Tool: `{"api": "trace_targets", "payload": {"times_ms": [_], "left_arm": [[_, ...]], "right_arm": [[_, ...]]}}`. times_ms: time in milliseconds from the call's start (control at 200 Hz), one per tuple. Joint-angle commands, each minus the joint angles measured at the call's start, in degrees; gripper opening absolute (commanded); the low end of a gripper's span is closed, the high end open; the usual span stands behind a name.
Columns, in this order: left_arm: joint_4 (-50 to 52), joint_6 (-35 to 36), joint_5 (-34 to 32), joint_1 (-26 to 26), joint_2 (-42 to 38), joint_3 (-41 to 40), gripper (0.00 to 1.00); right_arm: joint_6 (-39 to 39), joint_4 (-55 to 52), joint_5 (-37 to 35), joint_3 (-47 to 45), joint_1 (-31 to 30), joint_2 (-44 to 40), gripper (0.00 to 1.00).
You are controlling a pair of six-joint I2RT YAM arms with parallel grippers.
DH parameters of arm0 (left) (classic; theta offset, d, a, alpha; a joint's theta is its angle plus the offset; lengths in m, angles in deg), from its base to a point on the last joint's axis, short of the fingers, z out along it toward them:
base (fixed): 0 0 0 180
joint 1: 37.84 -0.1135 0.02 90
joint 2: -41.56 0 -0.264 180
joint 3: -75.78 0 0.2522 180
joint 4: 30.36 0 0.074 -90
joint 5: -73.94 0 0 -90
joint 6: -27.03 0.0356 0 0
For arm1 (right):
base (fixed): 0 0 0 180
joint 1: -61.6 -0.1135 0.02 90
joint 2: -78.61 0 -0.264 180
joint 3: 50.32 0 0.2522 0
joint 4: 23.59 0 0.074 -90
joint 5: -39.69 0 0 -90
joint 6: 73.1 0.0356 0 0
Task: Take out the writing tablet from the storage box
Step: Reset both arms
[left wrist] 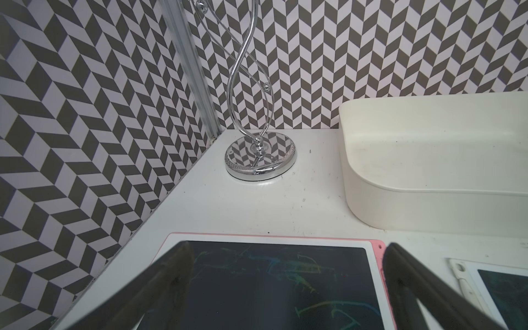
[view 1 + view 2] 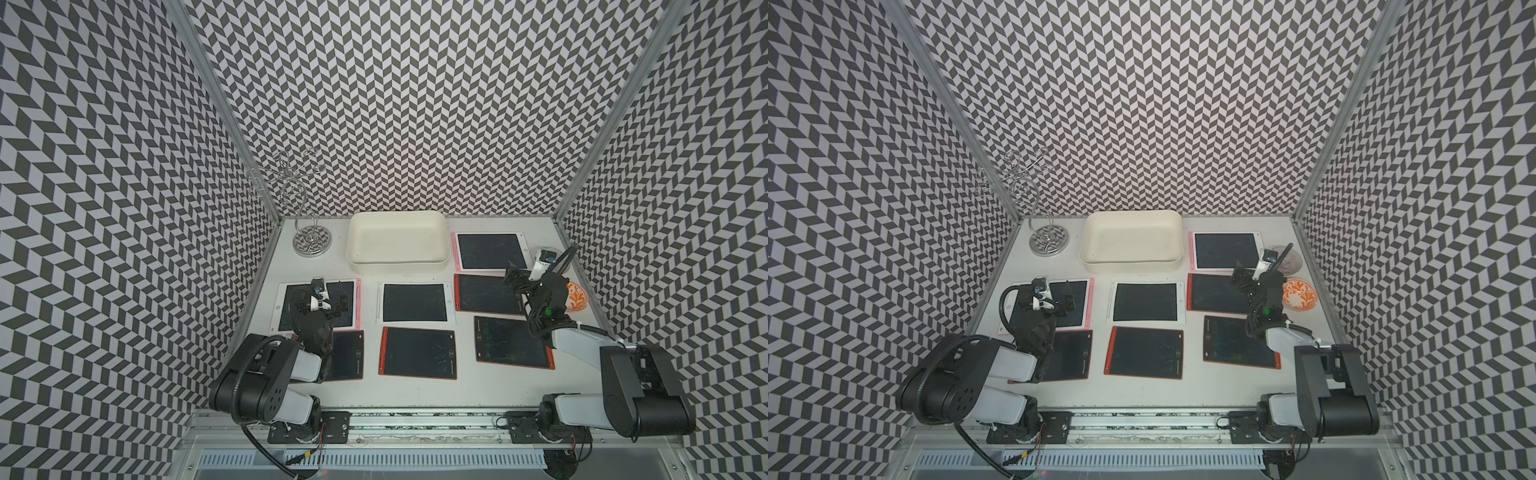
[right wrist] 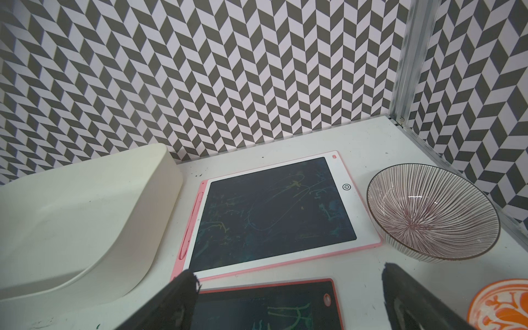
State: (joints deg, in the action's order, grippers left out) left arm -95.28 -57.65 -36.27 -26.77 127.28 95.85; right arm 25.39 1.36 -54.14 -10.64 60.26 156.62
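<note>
storage box (image 2: 395, 266): empty, back of worktop (image 2: 415, 395) | writing tablets (image 2: 414, 302): seven, all flat on worktop outside box | handling, likely: thin, stiff, light, slick screen; pinch a frame edge | left gripper (image 1: 285, 257), right gripper (image 3: 291, 273): jaws spread, nothing held

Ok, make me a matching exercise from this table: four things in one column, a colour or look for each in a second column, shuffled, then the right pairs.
Things
1. storage box
2. wire stand
3. bowl nearer the back wall
4. bowl nearer the front

Looks
A. orange and white pattern
B. cream-white, nothing inside
C. shiny silver metal
D. thin dark lines fanning out from the centre

Pairs: 1-B, 2-C, 3-D, 4-A
</note>
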Motion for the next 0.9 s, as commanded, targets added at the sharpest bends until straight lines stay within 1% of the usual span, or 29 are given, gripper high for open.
{"api": "trace_targets", "payload": {"times_ms": [0,90,125,180,230,260,285,371,456,566,706,756,841,896], "left_arm": [[-12.4,1.4,1.6,-1.1,2.2,-1.0,0.99],[-6.3,-0.4,4.8,-2.7,0.0,0.1,0.99],[-5.8,-0.8,6.3,-3.5,0.3,0.4,0.99],[-7.2,-2.0,6.8,-4.5,2.2,0.4,0.99],[-12.8,-2.0,7.5,-5.2,5.3,-0.1,0.99],[-14.1,-1.8,7.8,-5.5,6.0,-0.2,0.99],[-12.7,-2.1,8.1,-5.5,5.4,0.1,0.99],[-2.6,-2.7,11.2,-6.3,2.4,2.8,0.99],[-2.0,-3.8,13.7,-8.3,4.1,4.7,0.99],[4.5,-6.0,16.0,-10.5,3.2,7.0,0.99],[5.4,-6.2,16.5,-10.8,3.5,7.7,0.99],[5.0,-6.1,16.5,-10.8,3.7,7.6,0.99],[5.2,-6.2,16.5,-10.8,3.6,7.8,0.99],[5.3,-6.2,16.4,-10.8,3.7,7.8,0.99]], "right_arm": [[-1.5,7.4,2.3,0.0,0.9,0.1,0.99],[-2.5,9.1,2.4,-1.0,1.3,-0.3,0.99],[-2.5,9.6,2.9,-1.4,1.5,-0.6,0.99],[-2.9,9.6,3.3,-1.8,1.6,-1.0,0.99],[-4.0,8.9,3.6,-1.9,1.6,-1.3,0.99],[-4.9,8.7,3.5,-2.0,1.5,-1.3,1.00],[-5.5,9.2,3.2,-2.4,1.6,-1.2,0.99],[-6.5,13.9,2.5,-4.7,1.5,0.1,0.99],[-6.8,17.3,2.7,-6.1,1.5,1.1,0.99],[-7.2,19.5,2.8,-7.1,1.5,2.6,0.99],[-7.3,26.3,3.8,-9.2,1.5,6.9,1.00],[-7.4,30.1,4.3,-10.4,1.6,9.1,1.00],[-7.5,39.8,5.0,-12.7,1.6,11.8,0.99],[-7.8,38.7,5.3,-12.7,1.6,11.4,0.99]]}}
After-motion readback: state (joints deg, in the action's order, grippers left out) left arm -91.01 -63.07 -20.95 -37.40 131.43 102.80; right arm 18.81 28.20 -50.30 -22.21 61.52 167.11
